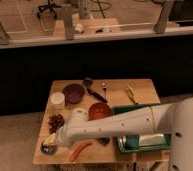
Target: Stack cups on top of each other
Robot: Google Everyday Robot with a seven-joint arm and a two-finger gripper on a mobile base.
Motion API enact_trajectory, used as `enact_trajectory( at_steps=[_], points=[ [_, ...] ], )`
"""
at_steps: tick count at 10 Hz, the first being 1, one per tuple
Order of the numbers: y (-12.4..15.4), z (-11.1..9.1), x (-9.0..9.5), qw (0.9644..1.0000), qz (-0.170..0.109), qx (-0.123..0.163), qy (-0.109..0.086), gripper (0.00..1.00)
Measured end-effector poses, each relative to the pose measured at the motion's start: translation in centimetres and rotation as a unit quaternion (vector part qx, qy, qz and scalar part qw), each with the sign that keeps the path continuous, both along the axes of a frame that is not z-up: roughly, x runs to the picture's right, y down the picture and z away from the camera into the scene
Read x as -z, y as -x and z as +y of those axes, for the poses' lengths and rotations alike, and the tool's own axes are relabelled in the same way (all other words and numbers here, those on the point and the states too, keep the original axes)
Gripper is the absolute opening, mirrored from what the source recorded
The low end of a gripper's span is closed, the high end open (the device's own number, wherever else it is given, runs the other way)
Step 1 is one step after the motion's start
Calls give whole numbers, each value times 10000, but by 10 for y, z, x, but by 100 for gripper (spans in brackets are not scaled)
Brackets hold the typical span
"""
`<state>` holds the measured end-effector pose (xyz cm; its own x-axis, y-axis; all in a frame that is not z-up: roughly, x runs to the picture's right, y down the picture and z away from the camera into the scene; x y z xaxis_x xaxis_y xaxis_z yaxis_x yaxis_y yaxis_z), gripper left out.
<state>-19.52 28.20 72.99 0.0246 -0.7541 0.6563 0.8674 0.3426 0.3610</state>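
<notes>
Pincer: my pincer [54, 140] hangs low over the front left corner of the desk [117, 97]. I cannot tell whether it is spread or pressed together, because it blurs into what lies beneath it.
Arm: my white arm [120, 125] reaches in from the right across the front half of the desk and hides whatever is under it.
Silver cup: the silver cup [46, 148] sits at the front left edge, right at my pincer. Whether the two touch is hard to make out.
White cup: the white cup [58, 100] stands upright near the left edge, farther back, well apart from the silver cup.
Purple bowl: the purple bowl [73, 92] is just beside the white cup, on its right.
Reddish-brown bowl: the reddish-brown bowl [99, 109] is mid-desk, its near rim covered by my arm.
Dark red cluster: a dark red cluster [55, 122] lies between the two cups, too blurred to name.
Orange piece: a long orange piece [80, 149] lies in front of my arm.
Green tray: the green tray [142, 149] at front right holds a metal pan [150, 140]. Its rear part is covered by my arm.
Back of desk: a dark utensil [92, 90] and a yellowish thing [131, 93], both indistinct.
</notes>
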Motion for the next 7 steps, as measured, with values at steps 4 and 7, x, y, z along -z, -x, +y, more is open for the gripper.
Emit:
enact_trajectory(
  at_steps=[4,7],
  points=[
    [1,1,-2,10000,8,-4,17,59],
    [3,2,-3,10000,2,2,34,59]
  ],
)
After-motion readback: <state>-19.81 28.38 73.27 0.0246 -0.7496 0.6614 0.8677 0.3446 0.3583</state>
